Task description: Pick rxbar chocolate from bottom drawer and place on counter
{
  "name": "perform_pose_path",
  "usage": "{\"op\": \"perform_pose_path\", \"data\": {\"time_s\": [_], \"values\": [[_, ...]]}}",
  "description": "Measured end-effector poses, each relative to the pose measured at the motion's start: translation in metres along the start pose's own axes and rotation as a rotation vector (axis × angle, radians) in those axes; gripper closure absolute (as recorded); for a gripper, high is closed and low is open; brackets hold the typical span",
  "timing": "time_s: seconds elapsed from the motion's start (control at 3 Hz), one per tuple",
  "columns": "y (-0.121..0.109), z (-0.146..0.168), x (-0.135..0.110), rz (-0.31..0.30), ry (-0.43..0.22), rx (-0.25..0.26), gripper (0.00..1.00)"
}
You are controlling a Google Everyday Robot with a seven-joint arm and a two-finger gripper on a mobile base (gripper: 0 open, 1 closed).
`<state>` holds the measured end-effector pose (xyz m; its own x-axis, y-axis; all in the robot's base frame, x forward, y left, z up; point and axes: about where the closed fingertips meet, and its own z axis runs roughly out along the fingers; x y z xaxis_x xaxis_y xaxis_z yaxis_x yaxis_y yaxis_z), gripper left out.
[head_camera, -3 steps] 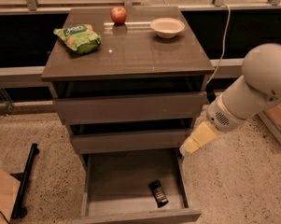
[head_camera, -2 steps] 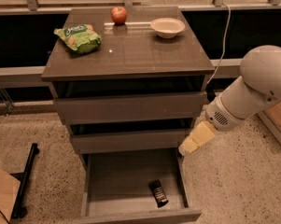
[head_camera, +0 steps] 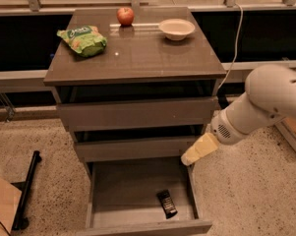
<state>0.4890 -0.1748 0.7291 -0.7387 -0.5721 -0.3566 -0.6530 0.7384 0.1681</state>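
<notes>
The rxbar chocolate [head_camera: 167, 203] is a small black bar lying flat in the open bottom drawer [head_camera: 113, 193], near its front right. My gripper [head_camera: 198, 150], pale yellow at the end of the white arm [head_camera: 265, 102], hangs over the drawer's right rear corner, above and to the right of the bar and apart from it. It holds nothing that I can see. The counter [head_camera: 137, 53] is the glossy grey-brown top of the cabinet.
On the counter are a green chip bag [head_camera: 83, 39], a red apple [head_camera: 125, 15] and a white bowl [head_camera: 176, 29]. The two upper drawers [head_camera: 137, 113] stick out slightly. A black stand [head_camera: 27, 188] lies on the floor to the left.
My gripper has shifted a little to the left and down, toward the drawer's right rear corner. The bar has not moved.
</notes>
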Motion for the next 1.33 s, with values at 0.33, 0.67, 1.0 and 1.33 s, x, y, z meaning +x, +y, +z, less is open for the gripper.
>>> {"op": "perform_pose_path", "data": {"time_s": [0.33, 0.67, 1.0, 1.33], "values": [[-0.015, 0.061, 0.006, 0.128, -0.020, 0.002, 0.00], [-0.033, 0.112, 0.017, 0.241, -0.059, -0.021, 0.00], [-0.036, 0.122, 0.016, 0.251, -0.069, -0.023, 0.00], [-0.039, 0.144, 0.013, 0.308, -0.087, -0.037, 0.00]]}}
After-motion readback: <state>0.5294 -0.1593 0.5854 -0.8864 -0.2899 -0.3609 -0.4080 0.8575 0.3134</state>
